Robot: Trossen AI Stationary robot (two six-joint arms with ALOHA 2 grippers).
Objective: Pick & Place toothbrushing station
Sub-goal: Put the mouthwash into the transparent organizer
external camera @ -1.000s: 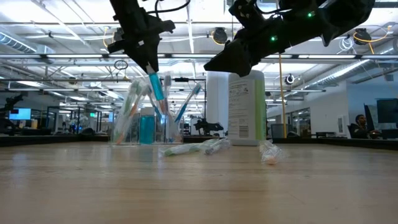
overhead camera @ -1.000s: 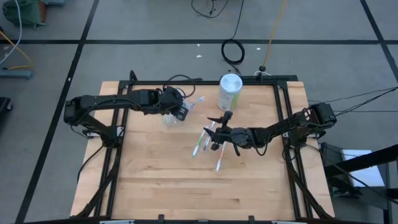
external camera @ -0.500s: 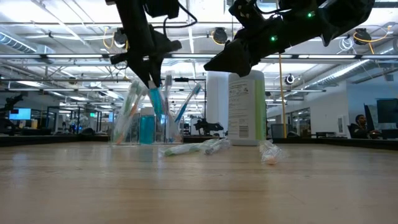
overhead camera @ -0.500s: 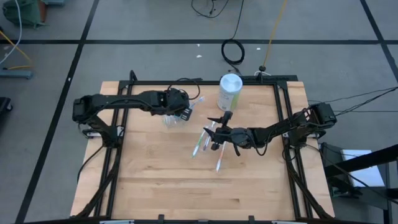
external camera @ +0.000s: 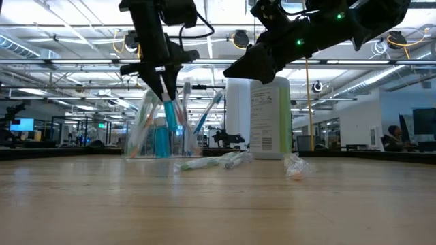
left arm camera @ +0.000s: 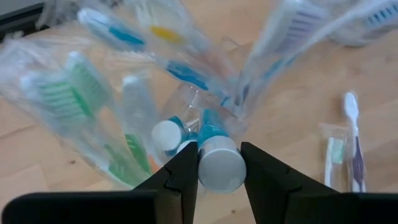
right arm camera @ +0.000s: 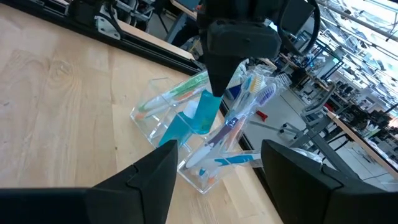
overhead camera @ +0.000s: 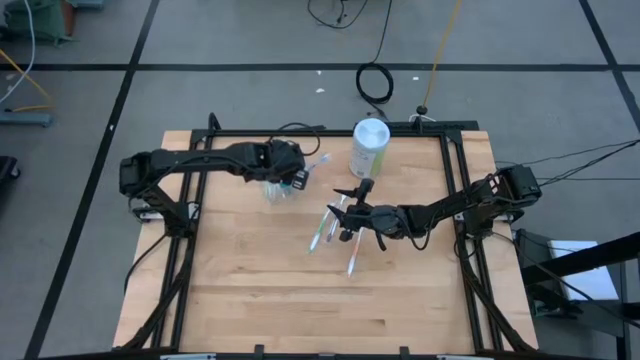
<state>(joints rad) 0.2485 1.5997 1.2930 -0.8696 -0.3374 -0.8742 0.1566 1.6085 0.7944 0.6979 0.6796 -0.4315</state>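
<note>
So the left gripper is right over the clear cup at the back-left of the bench, clamped on a teal tube that's poking down in among the wrapped toothbrushes; the right gripper hangs mid-bench with its fingers spread and nothing in them, over some loose toothbrushes; the pale-green canister stands behind those.
</note>
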